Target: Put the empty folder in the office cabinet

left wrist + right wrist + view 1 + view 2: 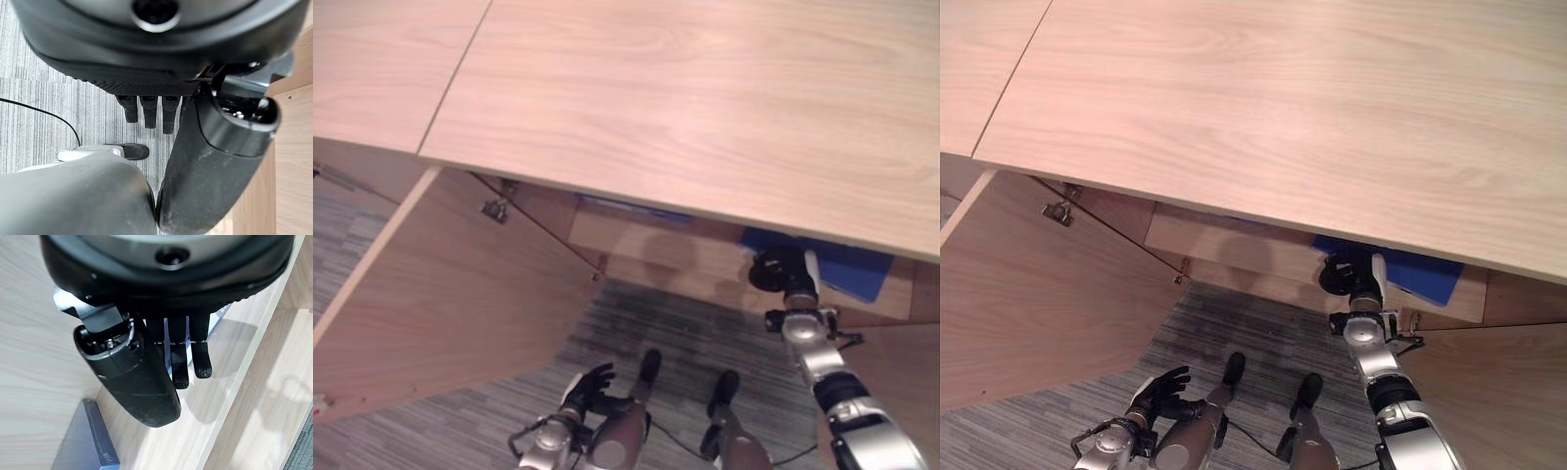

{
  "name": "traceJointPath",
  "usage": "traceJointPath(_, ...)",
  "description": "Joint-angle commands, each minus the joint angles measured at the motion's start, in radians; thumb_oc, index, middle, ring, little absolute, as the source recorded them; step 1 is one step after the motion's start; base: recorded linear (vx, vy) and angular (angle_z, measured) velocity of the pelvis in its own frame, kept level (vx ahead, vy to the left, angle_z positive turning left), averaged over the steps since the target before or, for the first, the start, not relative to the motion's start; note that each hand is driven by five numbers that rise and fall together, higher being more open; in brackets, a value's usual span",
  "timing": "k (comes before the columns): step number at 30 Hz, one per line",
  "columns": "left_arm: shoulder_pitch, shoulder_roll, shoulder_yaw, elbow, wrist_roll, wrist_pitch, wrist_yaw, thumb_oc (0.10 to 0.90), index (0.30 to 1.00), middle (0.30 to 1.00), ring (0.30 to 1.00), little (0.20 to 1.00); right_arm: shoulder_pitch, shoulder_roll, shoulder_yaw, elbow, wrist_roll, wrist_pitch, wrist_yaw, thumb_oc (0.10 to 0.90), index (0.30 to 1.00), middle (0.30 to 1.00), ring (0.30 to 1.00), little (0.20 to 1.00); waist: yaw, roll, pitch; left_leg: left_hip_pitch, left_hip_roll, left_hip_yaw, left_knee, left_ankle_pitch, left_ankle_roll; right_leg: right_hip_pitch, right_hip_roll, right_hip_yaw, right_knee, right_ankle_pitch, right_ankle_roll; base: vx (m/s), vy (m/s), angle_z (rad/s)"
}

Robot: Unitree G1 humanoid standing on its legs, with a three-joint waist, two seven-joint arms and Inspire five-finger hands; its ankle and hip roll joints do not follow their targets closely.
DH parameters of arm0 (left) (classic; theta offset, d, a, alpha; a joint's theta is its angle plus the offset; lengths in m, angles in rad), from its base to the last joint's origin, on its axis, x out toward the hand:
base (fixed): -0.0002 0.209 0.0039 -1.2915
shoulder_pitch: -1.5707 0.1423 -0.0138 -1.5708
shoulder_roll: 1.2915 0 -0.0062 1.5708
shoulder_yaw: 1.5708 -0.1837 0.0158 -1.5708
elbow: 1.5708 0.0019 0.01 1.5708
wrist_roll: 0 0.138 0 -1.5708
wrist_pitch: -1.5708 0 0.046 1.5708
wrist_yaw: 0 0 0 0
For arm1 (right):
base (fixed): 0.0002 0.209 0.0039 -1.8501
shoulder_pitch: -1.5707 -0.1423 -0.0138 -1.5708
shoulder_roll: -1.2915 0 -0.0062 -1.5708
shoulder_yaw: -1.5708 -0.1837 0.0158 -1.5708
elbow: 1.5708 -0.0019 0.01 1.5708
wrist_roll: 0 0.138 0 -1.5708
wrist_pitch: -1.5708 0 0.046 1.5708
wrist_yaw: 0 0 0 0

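A blue folder lies on the shelf inside the office cabinet, at the right under the wooden top. My right hand reaches into the cabinet opening just left of the folder, closed, with curled fingers holding nothing. In the right wrist view the fingers point along the light wood shelf, and the folder's blue-grey corner lies beside the thumb, apart from it. My left hand hangs low over the carpet, open and relaxed, with nothing in it.
The cabinet's left door stands swung wide open toward me, its metal hinge showing at the frame. A second wood panel stands at the right beside my right arm. Grey striped carpet covers the floor in front.
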Motion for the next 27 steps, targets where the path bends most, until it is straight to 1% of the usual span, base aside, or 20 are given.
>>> traceJointPath(1, 0.022, 0.013, -0.085, 0.029, -0.008, -0.018, 0.021, 0.8, 0.9, 0.9, 0.9, 0.9, -0.053, -0.089, -0.013, -0.036, 0.008, -0.08, -0.037, 0.4, 0.3, 0.3, 0.3, 0.3, 0.023, 0.023, -0.046, -0.011, 0.019, -0.034, -0.001, -0.046, -0.034, -0.047, -0.072, 0.03, 0.264, -0.216, 0.055, 0.0, 0.0, 0.0)
traceJointPath(2, 0.019, 0.014, -0.086, 0.025, -0.013, -0.021, 0.024, 0.8, 0.9, 0.9, 0.9, 0.9, -0.062, -0.091, -0.011, -0.026, 0.011, -0.079, -0.039, 0.4, 0.3, 0.3, 0.3, 0.3, 0.023, 0.025, -0.037, -0.01, 0.018, -0.032, 0.001, -0.051, -0.035, -0.052, -0.075, 0.032, 0.275, -0.225, 0.054, 0.0, 0.0, 0.0)
traceJointPath(4, 0.017, 0.014, -0.087, 0.023, -0.016, -0.021, 0.025, 0.8, 0.9, 0.9, 0.9, 0.9, -0.066, -0.092, -0.011, -0.021, 0.013, -0.077, -0.041, 0.4, 0.3, 0.3, 0.3, 0.3, 0.023, 0.028, -0.035, -0.015, 0.017, -0.033, 0.0, -0.044, -0.033, -0.057, -0.075, 0.031, 0.272, -0.216, 0.055, 0.0, 0.0, 0.0)
traceJointPath(5, 0.016, 0.014, -0.092, 0.018, -0.026, -0.023, 0.027, 0.8, 0.9, 0.9, 0.9, 0.9, -0.079, -0.093, -0.006, 0.001, 0.016, -0.075, -0.043, 0.4, 0.3, 0.3, 0.3, 0.3, 0.025, 0.033, -0.026, -0.017, 0.017, -0.032, 0.001, -0.048, -0.035, -0.065, -0.078, 0.033, 0.283, -0.224, 0.054, 0.0, 0.0, 0.0)
traceJointPath(15, 0.007, 0.018, -0.106, 0.007, -0.039, -0.029, 0.034, 0.8, 0.9, 0.9, 0.9, 0.9, -0.117, -0.115, 0.001, 0.055, 0.017, -0.068, -0.059, 0.4, 0.3, 0.3, 0.3, 0.3, 0.031, 0.051, 0.004, -0.04, 0.013, -0.038, 0.004, -0.041, -0.034, -0.097, -0.086, 0.029, 0.309, -0.228, 0.055, 0.0, 0.0, 0.0)
traceJointPath(19, 0.006, 0.023, -0.112, -0.002, -0.048, -0.033, 0.036, 0.8, 0.9, 0.9, 0.9, 0.9, -0.149, -0.131, 0.004, 0.076, 0.017, -0.065, -0.069, 0.4, 0.3, 0.3, 0.3, 0.3, 0.036, 0.06, 0.022, -0.056, 0.013, -0.038, 0.007, -0.036, -0.034, -0.118, -0.09, 0.031, 0.327, -0.231, 0.055, 0.0, 0.0, 0.0)
traceJointPath(22, 0.01, 0.027, -0.127, -0.01, -0.047, -0.036, 0.035, 0.8, 0.9, 0.9, 0.9, 0.9, -0.186, -0.147, 0.002, 0.108, 0.025, -0.066, -0.083, 0.4, 0.3, 0.3, 0.3, 0.3, 0.043, 0.073, 0.035, -0.071, 0.01, -0.037, 0.007, -0.032, -0.034, -0.141, -0.095, 0.029, 0.34, -0.232, 0.055, -0.01, 0.003, 0.0)
traceJointPath(27, 0.016, 0.03, -0.14, -0.021, -0.049, -0.037, 0.032, 0.8, 0.9, 0.9, 0.9, 0.9, -0.218, -0.164, -0.001, 0.129, 0.035, -0.067, -0.097, 0.4, 0.3, 0.3, 0.3, 0.3, 0.049, 0.083, 0.046, -0.084, 0.007, -0.037, 0.007, -0.027, -0.034, -0.156, -0.099, 0.027, 0.348, -0.233, 0.056, 0.0, 0.0, 0.0)
